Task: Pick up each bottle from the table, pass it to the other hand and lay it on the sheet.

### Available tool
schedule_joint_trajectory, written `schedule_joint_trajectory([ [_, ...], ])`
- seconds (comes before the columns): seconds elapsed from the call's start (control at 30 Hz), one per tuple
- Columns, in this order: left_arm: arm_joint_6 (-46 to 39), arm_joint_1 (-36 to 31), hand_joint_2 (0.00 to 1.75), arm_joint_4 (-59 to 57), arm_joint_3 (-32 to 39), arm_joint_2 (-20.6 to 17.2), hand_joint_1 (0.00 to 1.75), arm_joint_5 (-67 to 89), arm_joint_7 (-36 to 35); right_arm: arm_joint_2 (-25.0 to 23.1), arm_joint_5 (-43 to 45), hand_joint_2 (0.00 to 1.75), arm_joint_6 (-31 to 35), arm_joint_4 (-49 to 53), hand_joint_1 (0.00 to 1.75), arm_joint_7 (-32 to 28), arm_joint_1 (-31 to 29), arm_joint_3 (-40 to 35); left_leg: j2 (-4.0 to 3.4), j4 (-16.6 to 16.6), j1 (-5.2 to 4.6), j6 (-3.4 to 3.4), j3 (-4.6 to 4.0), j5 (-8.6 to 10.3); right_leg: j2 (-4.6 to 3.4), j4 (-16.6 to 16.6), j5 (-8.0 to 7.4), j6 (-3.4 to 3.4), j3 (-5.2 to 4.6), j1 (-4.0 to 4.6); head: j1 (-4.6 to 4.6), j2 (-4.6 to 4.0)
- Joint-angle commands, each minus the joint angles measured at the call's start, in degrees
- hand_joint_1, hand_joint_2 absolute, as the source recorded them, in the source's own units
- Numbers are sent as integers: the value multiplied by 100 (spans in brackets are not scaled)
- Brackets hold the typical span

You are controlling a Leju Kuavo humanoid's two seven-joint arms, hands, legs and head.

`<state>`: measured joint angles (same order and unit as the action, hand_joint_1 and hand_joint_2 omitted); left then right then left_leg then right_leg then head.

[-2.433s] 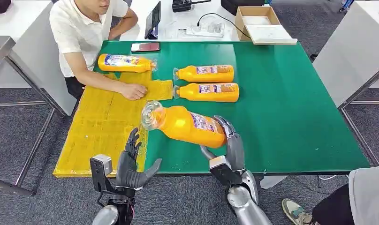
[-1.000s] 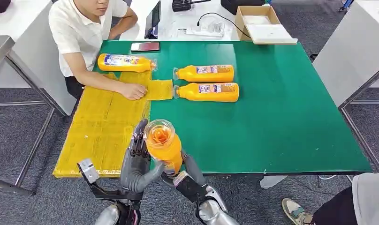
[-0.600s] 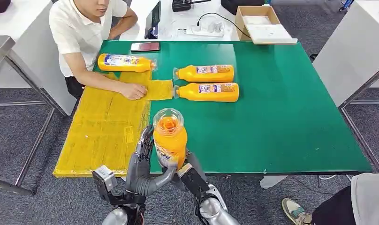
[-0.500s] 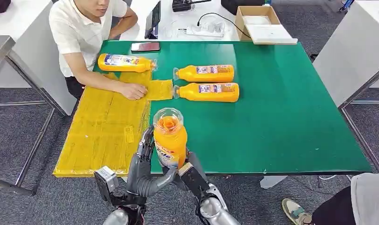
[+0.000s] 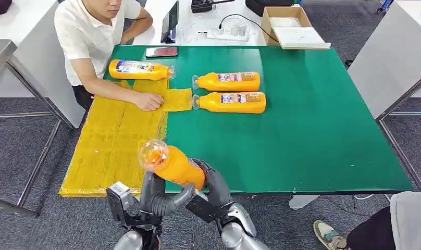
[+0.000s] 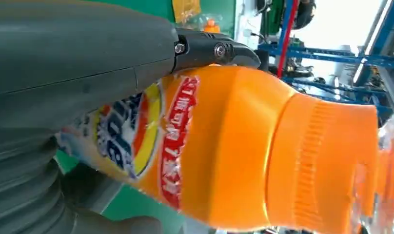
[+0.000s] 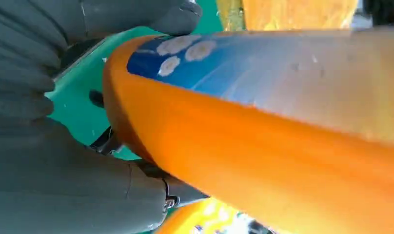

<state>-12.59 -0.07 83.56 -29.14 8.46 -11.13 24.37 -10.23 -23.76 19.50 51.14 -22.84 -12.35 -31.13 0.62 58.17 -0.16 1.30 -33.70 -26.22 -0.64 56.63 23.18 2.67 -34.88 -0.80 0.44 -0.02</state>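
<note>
An orange bottle (image 5: 174,164) with a clear cap hangs over the table's front edge, tilted with its cap toward the yellow sheet (image 5: 112,140). My left hand (image 5: 155,190) grips its body from the left, and my right hand (image 5: 214,185) holds its base end from the right. Up close, the left hand (image 6: 63,58) has its thumb across the labelled bottle (image 6: 224,146). The right hand (image 7: 49,161) wraps around the bottle's (image 7: 263,131) bottom. Two more bottles (image 5: 226,82) (image 5: 232,102) lie on the green table (image 5: 312,130). A third bottle (image 5: 139,70) lies at the sheet's far end.
A person sits at the far left with a hand (image 5: 147,101) resting on the sheet. A phone (image 5: 161,52) lies at the table's far edge. A cardboard box (image 5: 289,26) and a power strip (image 5: 226,34) sit beyond it.
The bottle, upright between both hands half a second ago, has tipped over with its cap swinging left toward the sheet. Before that, my right hand brought it in from the table.
</note>
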Motion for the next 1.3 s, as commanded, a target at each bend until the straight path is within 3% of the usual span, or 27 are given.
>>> schedule_joint_trajectory([
  [0.03,-14,-175,175,-383,-177,-112,0,32,-81,70,-84,175,46,-369,175,39,-346,-475,-4,-7,2,-5,15,-2,2,-6,2,-6,14,3,2,0],
  [0.27,-157,-313,175,-435,70,34,0,-142,-112,-28,-259,175,-93,-442,175,-32,-329,-721,-8,-4,2,-6,17,-4,-1,-4,3,-8,16,3,0,0],
  [0.43,250,-334,175,-338,221,151,0,-837,-318,-116,50,175,-377,-385,175,-492,-247,-781,-4,-3,4,-7,13,-3,3,-4,2,-8,13,5,0,0],
  [0.47,416,-332,175,-307,244,157,164,-1035,-330,-120,76,175,-425,-375,175,-544,-244,-831,-5,-4,5,-10,24,-6,6,-4,6,-11,24,7,0,0],
  [0.5,549,-333,175,-272,284,169,175,-1232,-351,-153,123,175,-484,-393,175,-557,-257,-862,-4,-6,6,-11,28,-7,7,-5,8,-13,28,8,0,0],
  [0.77,841,-278,175,-155,513,176,175,-1837,-558,-241,113,175,-434,-401,175,-657,-163,-1008,-2,-4,4,-8,19,-6,6,-2,8,-10,18,6,0,2],
  [0.8,868,-276,175,-157,537,170,175,-1883,-571,-251,156,175,-429,-402,138,-682,-147,-996,-5,-1,6,-6,12,-5,2,-2,5,-8,12,7,2,0],
  [0.83,887,-273,175,-155,553,168,175,-1924,-581,-250,185,175,-441,-407,17,-716,-145,-1004,-6,-3,6,-10,24,-9,5,-2,10,-11,24,8,0,0],
  [0.87,900,-266,175,-149,584,154,175,-1974,-595,-255,255,175,-419,-375,0,-790,-115,-974,-4,-1,5,-7,15,-6,4,-1,6,-8,15,6,2,0],
  [0.9,888,-266,175,-149,627,120,175,-1989,-599,-244,274,0,-411,-356,0,-846,-99,-994,-3,-2,4,-6,10,-3,4,-1,4,-6,9,4,2,0],
  [0.97,821,-299,175,-196,709,21,175,-1954,-612,-225,293,0,-349,-327,0,-924,-66,-1003,-3,-3,7,-11,26,-9,9,-3,10,-12,26,9,2,0],
  [1.03,389,-470,175,-510,702,-316,175,-1380,-811,-150,312,0,-220,-224,0,-1000,46,-993,-4,-8,7,-10,26,-5,6,-6,7,-12,25,8,4,0],
  [1.17,308,-619,175,-886,1030,-557,175,-852,-642,-43,352,0,-85,-70,0,-1104,217,-900,1,-10,2,-8,19,0,7,-6,3,-8,17,3,4,0],
  [1.23,-338,-683,175,-910,1276,-711,175,37,-487,49,393,0,31,152,0,-1177,381,-716,-9,-15,3,-11,29,-2,-1,-9,3,-12,24,5,2,0],
  [1.3,-229,-680,175,-882,1431,-705,175,120,-543,103,394,0,-33,258,0,-1171,430,-659,-6,-12,6,-11,27,-3,3,-7,4,-13,24,7,2,0],
])
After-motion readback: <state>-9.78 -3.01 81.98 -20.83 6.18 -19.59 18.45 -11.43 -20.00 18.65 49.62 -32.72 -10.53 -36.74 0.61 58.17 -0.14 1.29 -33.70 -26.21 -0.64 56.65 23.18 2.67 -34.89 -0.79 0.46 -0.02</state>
